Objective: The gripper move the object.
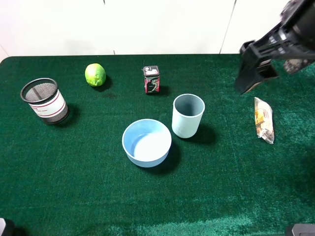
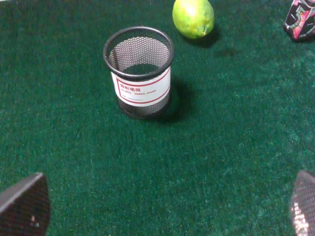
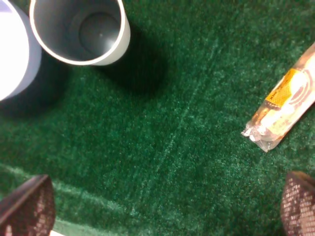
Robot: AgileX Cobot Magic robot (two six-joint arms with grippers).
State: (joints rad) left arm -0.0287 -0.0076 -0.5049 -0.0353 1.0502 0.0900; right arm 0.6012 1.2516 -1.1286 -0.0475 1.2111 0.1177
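Overhead, right gripper (image 1: pixel 252 83) hovers empty, well apart from upright cup (image 1: pixel 187 116).

I read this as a lab test bench, not a home; a green felt-like cloth (image 1: pixel 59 187) covers the whole table; a plain white panelled wall (image 1: pixel 162 24) backs it; unrelated props sit spaced apart: a mesh pen holder (image 1: pixel 44 100), a lime (image 1: pixel 95 74), a bowl (image 1: pixel 146 143).
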